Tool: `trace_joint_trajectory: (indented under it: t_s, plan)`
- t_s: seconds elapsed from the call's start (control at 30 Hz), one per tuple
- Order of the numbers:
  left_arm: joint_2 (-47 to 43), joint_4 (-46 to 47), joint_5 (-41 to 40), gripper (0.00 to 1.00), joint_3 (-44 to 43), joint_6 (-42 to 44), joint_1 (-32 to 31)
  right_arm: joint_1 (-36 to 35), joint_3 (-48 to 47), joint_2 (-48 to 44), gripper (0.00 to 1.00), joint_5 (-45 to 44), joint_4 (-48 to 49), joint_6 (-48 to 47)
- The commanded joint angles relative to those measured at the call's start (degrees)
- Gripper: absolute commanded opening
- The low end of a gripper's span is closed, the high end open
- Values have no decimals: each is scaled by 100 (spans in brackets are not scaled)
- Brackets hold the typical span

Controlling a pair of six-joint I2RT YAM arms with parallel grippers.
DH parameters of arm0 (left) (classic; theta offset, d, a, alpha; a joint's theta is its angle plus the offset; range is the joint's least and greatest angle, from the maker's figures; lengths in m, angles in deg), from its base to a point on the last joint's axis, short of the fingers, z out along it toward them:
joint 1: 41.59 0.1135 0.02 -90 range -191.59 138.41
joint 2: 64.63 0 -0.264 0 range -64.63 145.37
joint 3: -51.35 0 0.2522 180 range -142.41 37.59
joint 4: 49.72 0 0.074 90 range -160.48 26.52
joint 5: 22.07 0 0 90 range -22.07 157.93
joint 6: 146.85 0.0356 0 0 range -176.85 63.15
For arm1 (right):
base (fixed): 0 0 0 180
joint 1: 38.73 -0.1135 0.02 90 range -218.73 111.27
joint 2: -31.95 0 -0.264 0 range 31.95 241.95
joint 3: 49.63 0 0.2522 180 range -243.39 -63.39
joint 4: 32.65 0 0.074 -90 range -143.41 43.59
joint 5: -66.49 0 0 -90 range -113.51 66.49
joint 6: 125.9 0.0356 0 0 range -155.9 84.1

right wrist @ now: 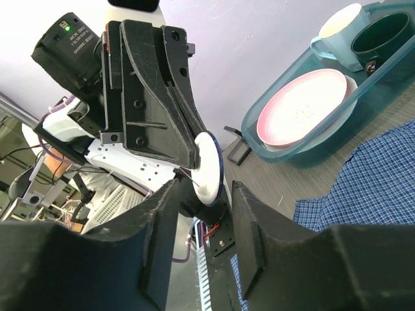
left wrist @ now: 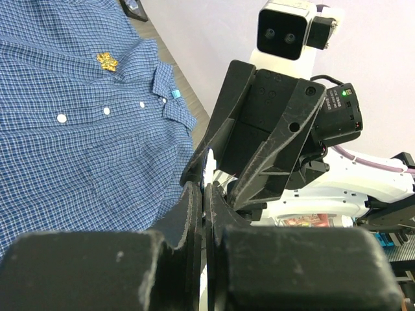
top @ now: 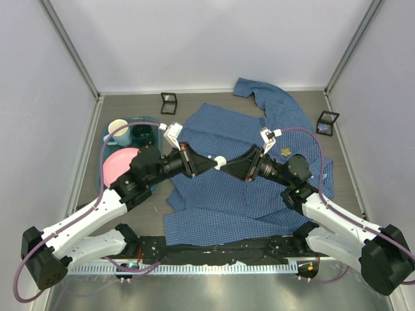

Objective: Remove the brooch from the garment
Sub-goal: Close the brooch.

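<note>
The blue checked shirt (top: 220, 201) lies spread across the table, collar to the right, and also shows in the left wrist view (left wrist: 78, 149). My left gripper (top: 213, 163) is shut on a round white disc with a blue rim and a thin pin wire (right wrist: 211, 165), a pin-back brooch by its look, and holds it above the shirt. My right gripper (right wrist: 204, 188) is open, one jaw on each side of the disc and not touching it. A small gold ornament (left wrist: 107, 61) sits on the shirt near the collar (top: 285, 153).
A teal tray (top: 107, 139) at the left holds a pink plate (top: 117, 165), a cream mug (top: 118, 127) and a dark teal cup (top: 142, 134). Two small black frame stands (top: 169, 102) (top: 327, 122) stand at the back. Walls enclose the table.
</note>
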Motion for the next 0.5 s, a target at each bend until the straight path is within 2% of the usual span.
trace_joint_trajectory:
  t_s: [0.0, 0.1, 0.47]
  plan:
    - [-10, 384, 178, 0, 19, -57, 30, -34, -186, 8, 41, -20, 369, 55]
    - [-19, 428, 239, 0, 54, -48, 30, -34, -212, 60, 34, 15, 396, 64]
    - [140, 516, 626, 0, -16, 242, 30, -34, -221, 140, 22, 69, 326, 55]
